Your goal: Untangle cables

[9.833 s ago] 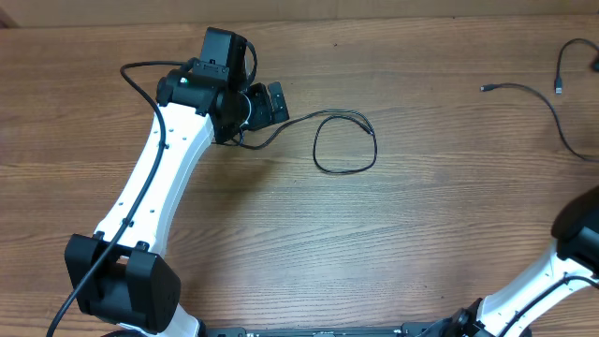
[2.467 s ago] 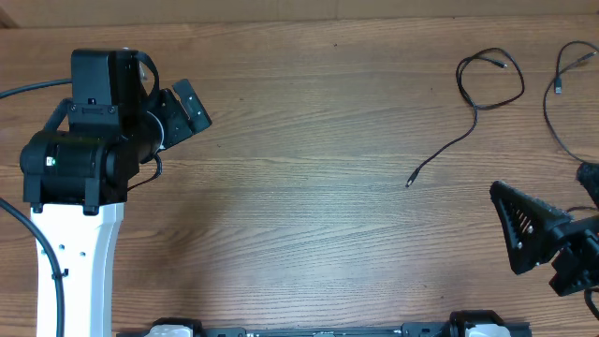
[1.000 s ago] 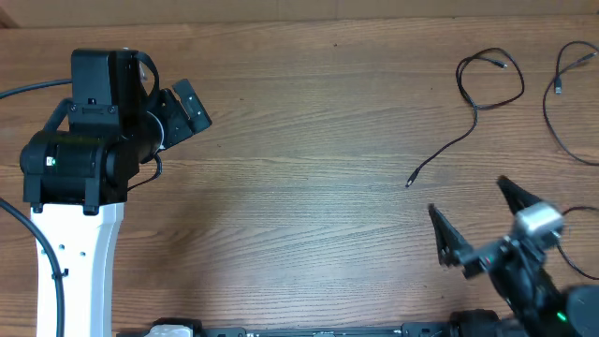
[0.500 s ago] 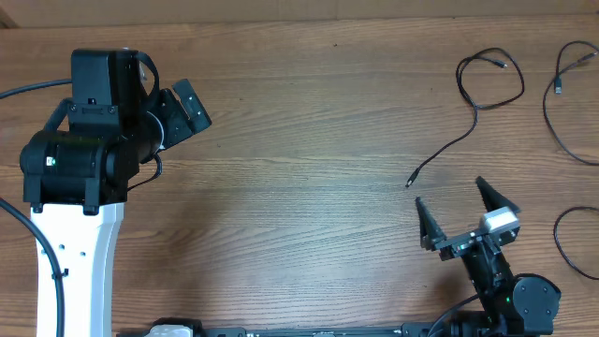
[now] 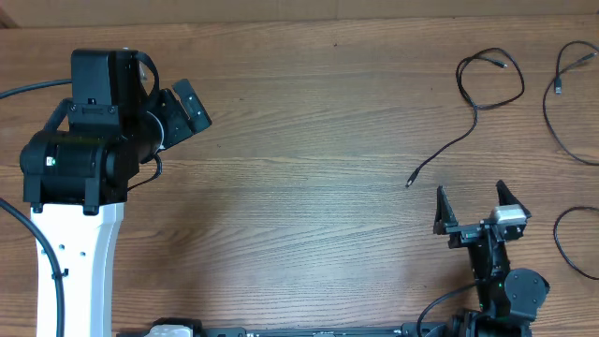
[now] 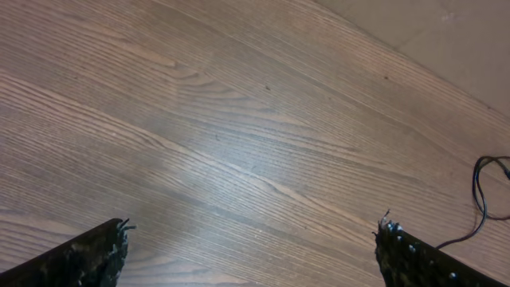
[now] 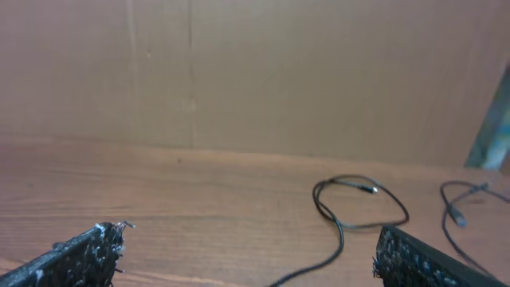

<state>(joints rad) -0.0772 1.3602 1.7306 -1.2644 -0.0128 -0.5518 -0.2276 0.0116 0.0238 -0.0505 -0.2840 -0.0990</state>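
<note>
While the left arm had kept quite still for the last few moments, the right arm had swung in from the side of the desk [image 5: 309, 187] to its near edge. The right pincer [image 5: 470, 190] now pointed level toward the far edge with its jaws spread wide and nothing between them. The right wrist view showed the same gap [image 7: 249, 229], with the looped cord [image 7: 340, 226] lying ahead of it.

The left pincer [image 5: 178, 108] was far off on the other side. It was spread wide too, and it held nothing [image 6: 251, 229].

The cables lay apart from each other on the right part of the desk. The looped cord [image 5: 476, 110] sat near the far edge, with its tail running down toward the right pincer. A second cord [image 5: 547, 117] curved along the right edge, and a third cord [image 5: 559, 239] peeped in lower down. A while back the loop had been beside the left pincer. To me the cords looked freed already, and the right arm seemed to be getting ready for a tidy-up.

I saw no box, bin or tray anywhere.
</note>
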